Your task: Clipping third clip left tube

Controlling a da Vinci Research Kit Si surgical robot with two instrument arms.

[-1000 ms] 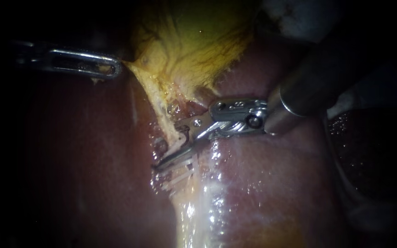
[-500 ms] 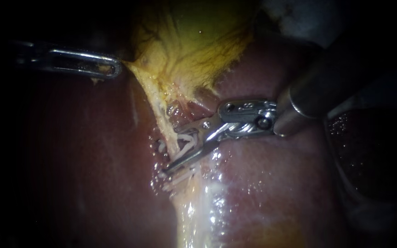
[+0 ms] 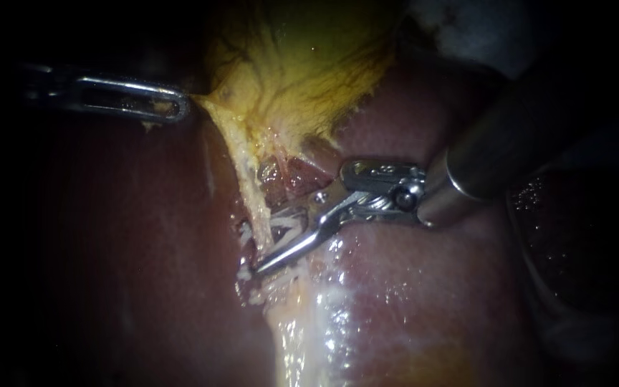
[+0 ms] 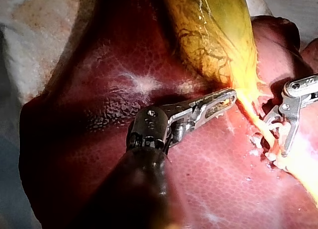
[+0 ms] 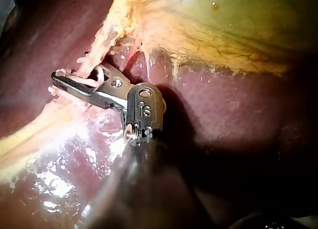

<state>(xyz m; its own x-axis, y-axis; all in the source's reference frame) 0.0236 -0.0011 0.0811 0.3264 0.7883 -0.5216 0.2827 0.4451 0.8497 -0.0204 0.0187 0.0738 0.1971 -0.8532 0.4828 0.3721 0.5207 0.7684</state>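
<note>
The left instrument (image 3: pixel 180 107) had its tool clamped on the gallbladder (image 3: pixel 302 64) edge, stretching it across the liver (image 3: pixel 109 251). The left tube (image 3: pixel 252 197) ran between the parted jaws of the right instrument (image 3: pixel 256 247). Clipping looked imminent, and the next move called for seating the jaws squarely and closing them.

liver (image 3: pixel 130 251) is being shown in deep red-brown, finely mottled, with pale whitish patches | gallbladder (image 3: pixel 302 72) is being shown yellow-green, veined with dark branching lines | tube (image 3: pixel 248 179) is being shown pale cream-yellow | left tool (image 3: pixel 180 107) and right tool (image 3: pixel 263 244) are being shown silver-grey on dark shafts
</note>
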